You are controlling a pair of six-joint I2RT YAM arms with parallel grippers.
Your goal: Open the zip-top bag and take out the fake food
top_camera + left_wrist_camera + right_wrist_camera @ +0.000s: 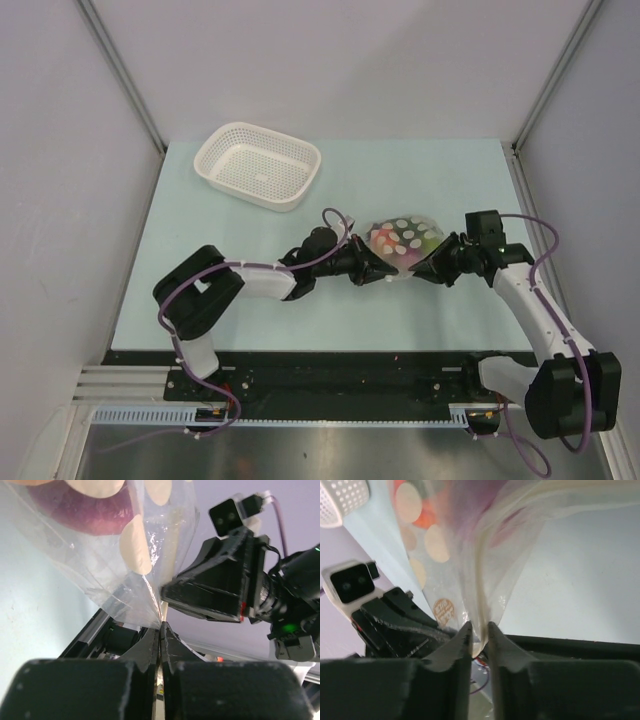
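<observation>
The zip-top bag (400, 238) hangs between my two grippers above the table's middle, its polka-dot panel facing up. Fake food shows through the film: a purple piece (85, 507) and an orange-red piece (422, 517). My left gripper (161, 626) is shut on a thin corner of the bag's clear film (115, 580). My right gripper (479, 627) has the bag's rim (482, 580) between its fingers, which stand slightly apart, a small gap showing beside the film. In the top view the left gripper (385, 272) and right gripper (415, 268) nearly meet under the bag.
A white perforated basket (258, 165) stands at the back left of the pale table (450, 180); its corner (340, 500) shows in the right wrist view. Grey walls close in both sides. The arm bases sit along the near edge.
</observation>
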